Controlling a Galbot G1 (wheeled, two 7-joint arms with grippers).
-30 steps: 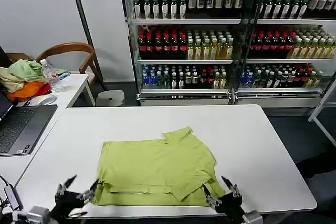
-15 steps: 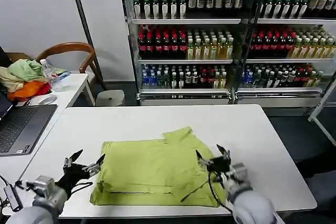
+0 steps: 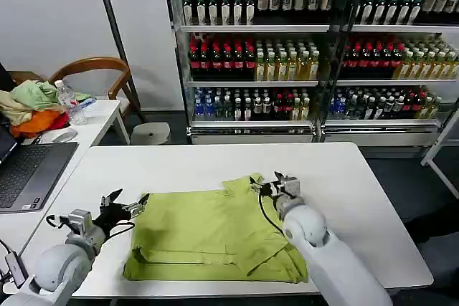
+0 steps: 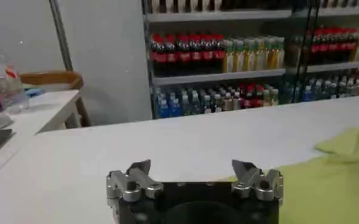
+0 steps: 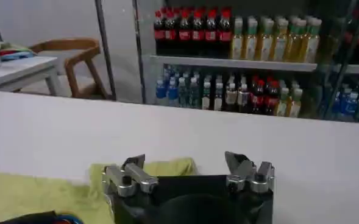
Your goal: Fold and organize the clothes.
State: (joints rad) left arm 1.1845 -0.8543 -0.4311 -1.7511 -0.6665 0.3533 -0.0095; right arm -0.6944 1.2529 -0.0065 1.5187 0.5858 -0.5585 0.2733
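Note:
The clothes, a lime yellow-green T-shirt (image 3: 215, 231), lie partly folded on the white table (image 3: 351, 198), with a sleeve flap (image 3: 247, 183) sticking out at the far side. My left gripper (image 3: 126, 205) hovers open at the shirt's left edge, nothing between its fingers. In the left wrist view the left gripper (image 4: 191, 168) stands over bare table, with the shirt (image 4: 334, 182) off to one side. My right gripper (image 3: 275, 184) is open beside the far right sleeve. In the right wrist view the right gripper (image 5: 185, 162) has the shirt (image 5: 167, 167) just beyond its jaws.
A laptop (image 3: 29, 170) lies on the side table at left, with a heap of pale green and orange garments (image 3: 32, 105) and a water bottle (image 3: 66, 97) behind it. A wooden chair (image 3: 93, 69) and drink coolers (image 3: 287, 55) stand beyond.
Both grippers have moved from the table's near edge away from me: the left to the shirt's left edge, the right up to the far right sleeve. The shirt has barely shifted.

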